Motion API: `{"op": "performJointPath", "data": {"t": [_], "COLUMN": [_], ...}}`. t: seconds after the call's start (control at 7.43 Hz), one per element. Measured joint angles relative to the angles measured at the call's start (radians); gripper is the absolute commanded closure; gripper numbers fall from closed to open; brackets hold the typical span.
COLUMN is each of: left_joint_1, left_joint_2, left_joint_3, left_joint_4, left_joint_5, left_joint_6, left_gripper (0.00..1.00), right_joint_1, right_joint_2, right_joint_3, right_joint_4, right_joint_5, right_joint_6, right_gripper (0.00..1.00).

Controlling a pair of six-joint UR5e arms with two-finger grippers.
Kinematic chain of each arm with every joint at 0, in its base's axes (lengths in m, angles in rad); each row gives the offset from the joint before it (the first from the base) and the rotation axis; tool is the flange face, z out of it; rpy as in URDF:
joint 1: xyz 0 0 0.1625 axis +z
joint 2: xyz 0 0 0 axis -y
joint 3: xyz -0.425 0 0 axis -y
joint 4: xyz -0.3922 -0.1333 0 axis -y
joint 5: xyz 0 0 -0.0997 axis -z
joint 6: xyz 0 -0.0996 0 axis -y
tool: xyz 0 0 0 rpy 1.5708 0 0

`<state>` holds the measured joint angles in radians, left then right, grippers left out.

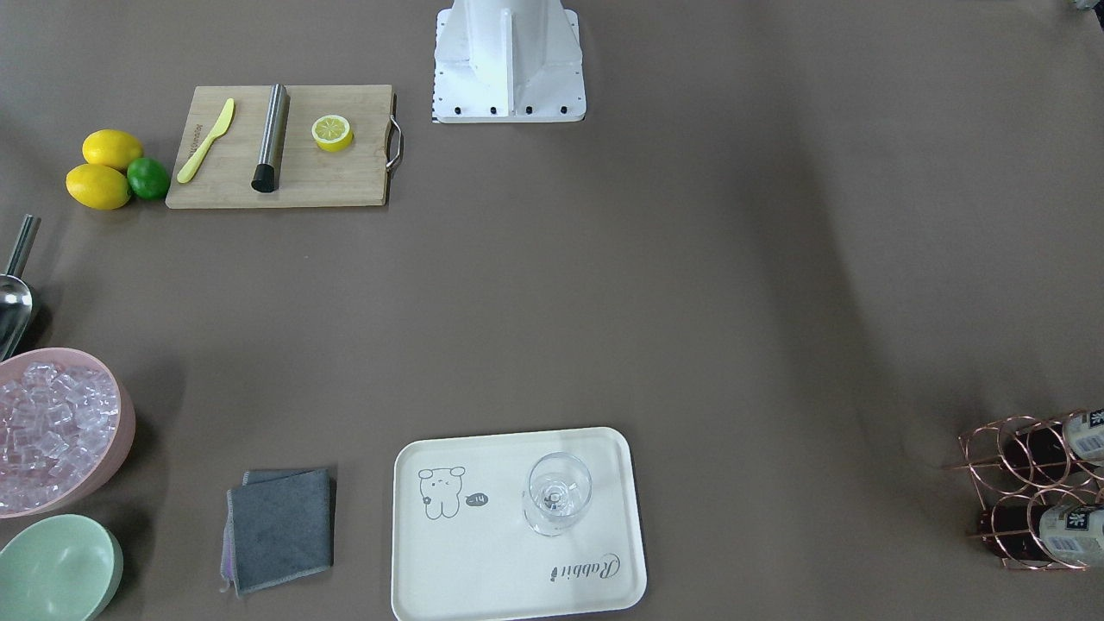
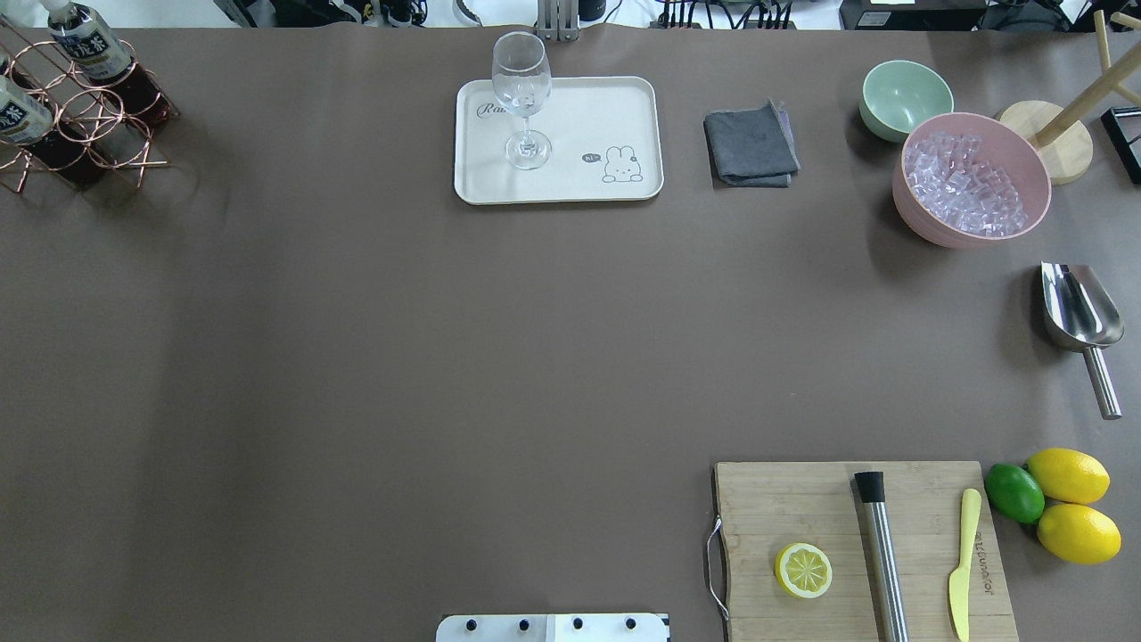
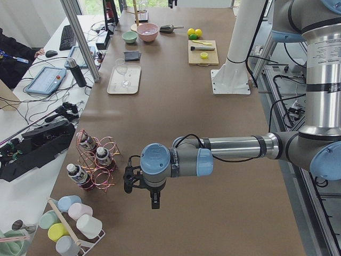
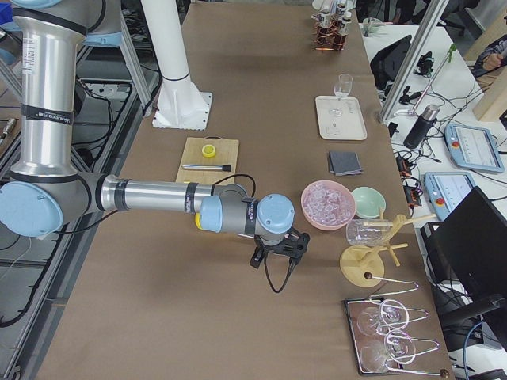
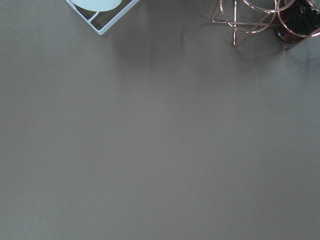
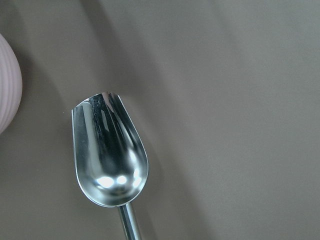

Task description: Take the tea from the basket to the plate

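Your left gripper (image 3: 133,181) hangs over bare table (image 2: 357,357) just beside the basket (image 3: 109,160), so it is the arm for this job. The right gripper (image 4: 279,252) is far off at the other end, above the scoop (image 6: 110,155). Neither gripper shows in anything but a side view, so I cannot tell whether the jaws are apart or together. Check that the left ones are wide before you go in.

The tea (image 3: 104,158) is in the basket: three bottles lying tilted in the wire rings, white caps outward and up. None is on the plate (image 2: 570,183) yet, so the step in hand looks like the reach.

Pick whichever bottle has the clearest way out. Line the jaws across its shoulder just under the cap, and draw it out along the ring's axis, not straight up. The basket looks light and may ride along if the bottle snags on the wire. Close firmly, since smooth plastic may slip.

The plate is well apart from the basket, with a glass (image 2: 521,98) standing on the half by the script. Aim for the bare half by the animal drawing and come in from the side away from the glass. Set the bottle upright with its bottom flat before you let go.
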<state>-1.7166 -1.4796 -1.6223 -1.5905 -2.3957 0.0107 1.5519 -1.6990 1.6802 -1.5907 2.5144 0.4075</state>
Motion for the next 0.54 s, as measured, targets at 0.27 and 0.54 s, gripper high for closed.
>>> {"op": "performJointPath", "data": {"t": [0.27, 0.54], "left_joint_1": [0.000, 0.000], "left_joint_2": [0.002, 0.002], "left_joint_3": [0.000, -0.001], "left_joint_4": [0.002, 0.003], "left_joint_5": [0.000, -0.002], "left_joint_6": [0.000, 0.000], "left_gripper": [0.03, 0.03], "right_joint_1": [0.000, -0.001], "right_joint_2": [-0.002, -0.002], "right_joint_3": [-0.005, -0.014], "right_joint_4": [0.000, 0.000], "right_joint_5": [0.000, -0.014], "right_joint_6": [-0.001, -0.002], "right_gripper": [0.00, 0.00]}}
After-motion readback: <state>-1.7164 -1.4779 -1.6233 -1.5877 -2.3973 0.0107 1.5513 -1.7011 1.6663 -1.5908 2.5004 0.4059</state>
